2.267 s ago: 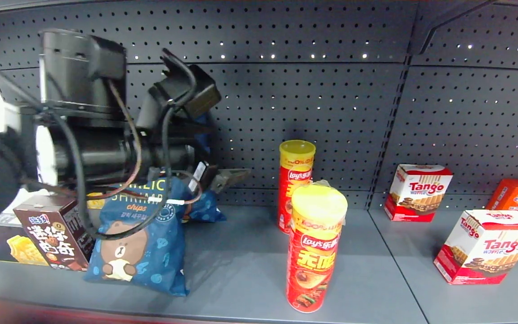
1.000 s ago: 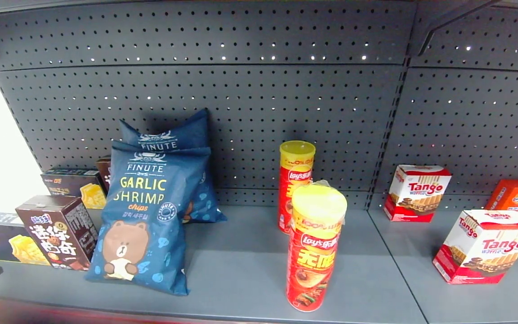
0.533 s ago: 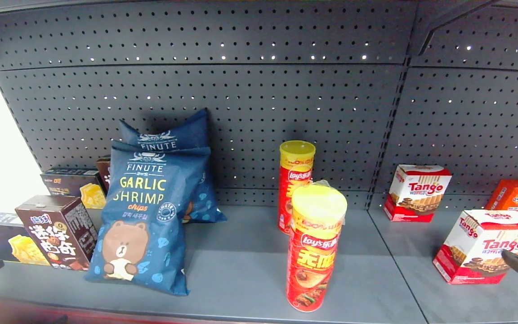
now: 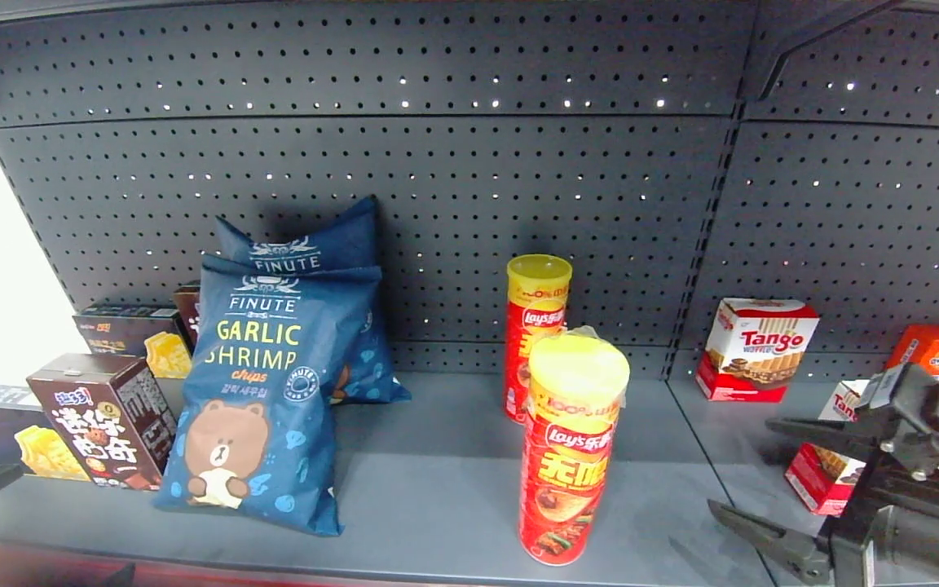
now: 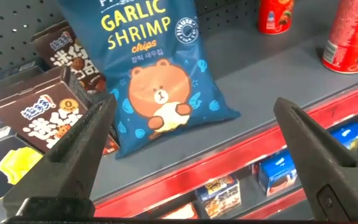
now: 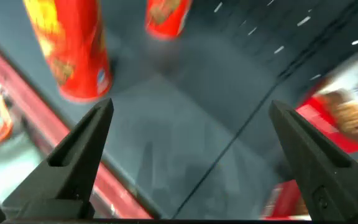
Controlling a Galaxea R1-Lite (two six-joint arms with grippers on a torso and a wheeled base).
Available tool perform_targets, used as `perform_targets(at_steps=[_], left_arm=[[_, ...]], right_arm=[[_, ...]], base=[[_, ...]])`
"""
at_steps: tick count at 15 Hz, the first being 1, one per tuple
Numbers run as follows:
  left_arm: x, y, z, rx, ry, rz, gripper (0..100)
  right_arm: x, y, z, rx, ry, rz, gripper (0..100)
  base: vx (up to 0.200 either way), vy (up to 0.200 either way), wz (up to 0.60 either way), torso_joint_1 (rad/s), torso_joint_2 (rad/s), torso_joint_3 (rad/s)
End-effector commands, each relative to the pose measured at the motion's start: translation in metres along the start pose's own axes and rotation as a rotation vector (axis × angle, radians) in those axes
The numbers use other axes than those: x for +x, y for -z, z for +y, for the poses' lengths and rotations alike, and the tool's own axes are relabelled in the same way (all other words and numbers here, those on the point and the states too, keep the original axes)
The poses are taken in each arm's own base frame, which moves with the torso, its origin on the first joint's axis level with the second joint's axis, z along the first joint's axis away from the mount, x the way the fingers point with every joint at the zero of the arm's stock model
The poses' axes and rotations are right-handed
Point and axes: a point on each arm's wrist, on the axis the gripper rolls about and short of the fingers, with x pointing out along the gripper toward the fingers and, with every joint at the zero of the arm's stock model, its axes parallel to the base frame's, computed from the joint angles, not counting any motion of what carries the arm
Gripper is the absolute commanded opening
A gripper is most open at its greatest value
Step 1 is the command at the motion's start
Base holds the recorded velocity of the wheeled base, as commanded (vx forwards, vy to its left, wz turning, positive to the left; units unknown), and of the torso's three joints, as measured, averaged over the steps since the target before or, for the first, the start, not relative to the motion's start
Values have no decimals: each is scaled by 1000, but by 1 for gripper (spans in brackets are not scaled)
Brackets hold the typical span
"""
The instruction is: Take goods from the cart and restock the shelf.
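Left arm was draped right over the chip bags a couple of seconds back and has since pulled off the shelf. Meanwhile the right gripper (image 4: 742, 465) has popped up at the lower right, in front of the nearer white-and-red wafer box (image 4: 824, 477). Camera hasn't budged.

So the blue foil bag of garlic shrimp chips (image 4: 262, 391) is on the grey metal shelf (image 4: 437, 497), left of centre, standing on its bottom seam. Its long axis runs up and down, tipped back a bit so the top seam leans toward the perforated dark back panel (image 4: 518, 187). The bear print faces out front. It rests against a second blue bag (image 4: 331, 244) standing behind it, and a dark brown snack box (image 4: 103, 420) sits just beside it on the left. The bag is free of both grippers.

Left gripper (image 5: 194, 106) has its fingers spread wide and empty, hanging in front of the shelf edge with the bag beyond. Right gripper's fingers are also wide and empty. It's over the shelf to the right of the front red chip can with a yellow lid (image 4: 571, 456). That can stands upright with a matching can (image 4: 536, 334) behind it, both well apart from the bag.
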Motion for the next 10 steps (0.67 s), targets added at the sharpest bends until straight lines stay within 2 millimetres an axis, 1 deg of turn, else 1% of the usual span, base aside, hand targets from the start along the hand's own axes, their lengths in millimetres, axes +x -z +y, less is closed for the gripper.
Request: perform_targets(at_steps=[1,3,4,5,6,7,8,10], left_arm=[[3,1,0,0,4,19,100],[4,2,0,-2,0,25,100],[4,2,0,-2,0,25,100],[3,1,0,-4,0,22,100],[3,2,0,-4,-2,23,100],[4,2,0,-4,-1,25,100],[4,2,0,-4,-1,25,100],[3,3,0,-4,-2,23,100]], right_arm=[[16,7,5,-6,-39,70,100],[29,6,5,-8,-46,98,100],[31,5,5,-8,-47,99,100],[38,4,4,-11,-51,114,100],[40,5,5,-11,-54,121,100],[49,5,10,-24,-52,148,100],[52,5,10,-26,-47,155,100],[62,-2,11,-31,-52,149,100]], base=[[0,0,0,0,0,0],[0,0,0,0,0,0],[0,0,0,0,0,0],[0,0,0,0,0,0],[0,0,0,0,0,0],[0,0,0,0,0,0],[0,0,0,0,0,0],[0,0,0,0,0,0]])
